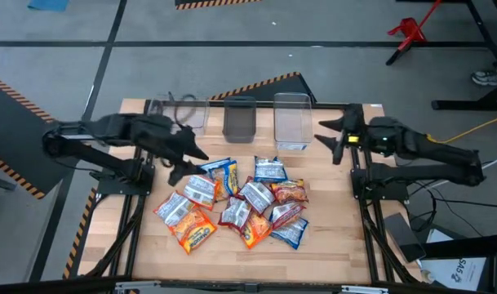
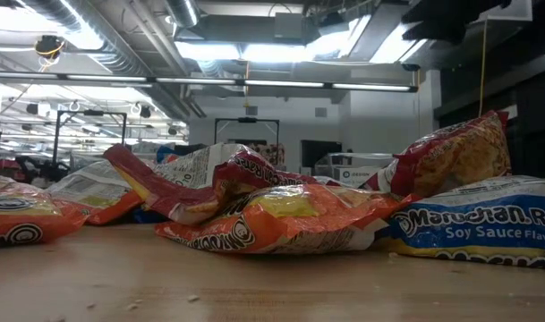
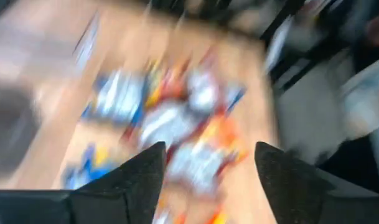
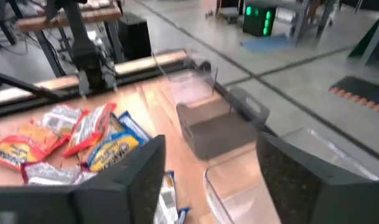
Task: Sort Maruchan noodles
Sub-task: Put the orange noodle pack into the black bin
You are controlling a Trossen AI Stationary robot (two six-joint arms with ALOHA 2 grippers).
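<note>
Showing the sort at its outset: the Maruchan noodles [image 1: 236,202] are heaped together at the middle of the worktop [image 1: 330,245], and none is seen inside the three bins [image 1: 240,119] along the far edge (blue, orange and red-and-silver packets remain mixed). The left end effector [image 1: 185,160] is poised at the pile's far-left edge, fingers spread wide and empty. The right end effector [image 1: 333,137] is held near the rightmost bin, likewise parted and empty. All sorting is judged outstanding.
</note>
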